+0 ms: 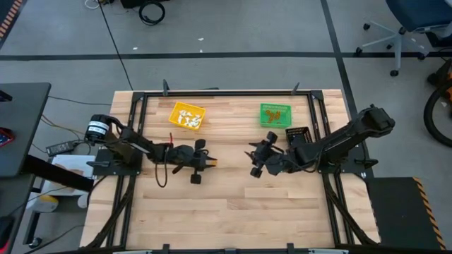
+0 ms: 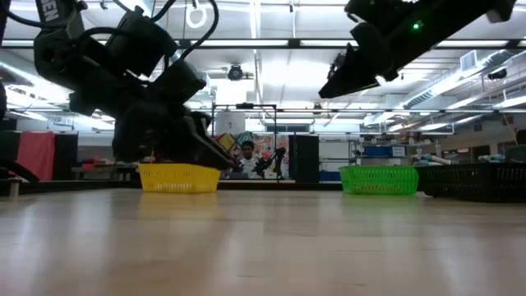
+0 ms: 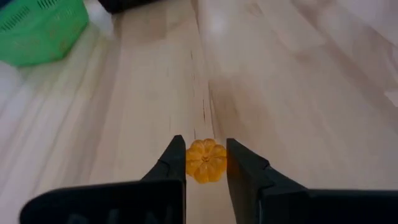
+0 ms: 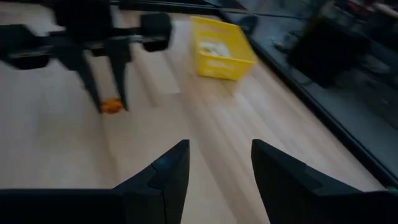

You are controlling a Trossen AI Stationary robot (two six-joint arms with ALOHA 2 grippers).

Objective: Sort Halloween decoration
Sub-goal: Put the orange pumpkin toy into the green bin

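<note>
Left gripper (image 3: 206,163) of ours is clamped on a small orange pumpkin trinket (image 3: 206,160), which sits pinched between the two dark fingers (image 3: 172,163) just above the bare wood of the worktop (image 3: 280,81). Seen from overhead, the same orange speck (image 1: 212,162) shows at the tip of our left gripper (image 1: 209,161), near the middle of the worktop (image 1: 233,212) and a little toward its left half. From our right wrist the trinket (image 4: 112,106) appears low between the left arm's fingers, close to the wood (we cannot tell whether it touches).

Our right gripper (image 1: 251,159) hangs opposite, facing the left one across a gap, its fingers (image 4: 166,171) spread apart with nothing between them.

Farther back, a yellow bin (image 1: 187,115) holds a heap of white trinkets (image 1: 190,121), and a green bin (image 1: 274,114) holds several orange ones (image 1: 276,113). A black bin (image 1: 297,134) stands just beside the green bin, partly under the right arm.

Beyond the worktop, in the low view, a person (image 2: 246,156) sits in the room behind.
</note>
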